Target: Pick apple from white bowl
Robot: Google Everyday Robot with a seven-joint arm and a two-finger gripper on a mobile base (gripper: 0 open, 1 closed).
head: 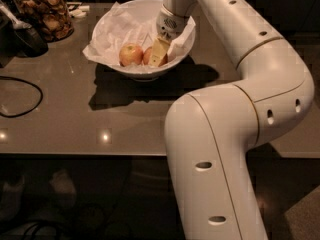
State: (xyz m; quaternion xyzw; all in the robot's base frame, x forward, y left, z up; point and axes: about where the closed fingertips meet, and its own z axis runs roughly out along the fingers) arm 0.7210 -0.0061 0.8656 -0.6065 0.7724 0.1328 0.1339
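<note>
In the white bowl (146,73), the gripper (156,56) sits low beside the apple (147,57).

The bowl stands toward the back of the brown table (100,124), lined with crumpled white paper (106,36). The reddish apple lies at the bottom, partly hidden behind the gripper and close against it. A paler apple (130,54) lies just beside it, on the side away from the gripper. I cannot tell how far the gripper is open, or whether it has hold of anything. A glass jar (45,14) of brown snacks stands near the bowl, and a black cable (41,93) loops on the tabletop.
</note>
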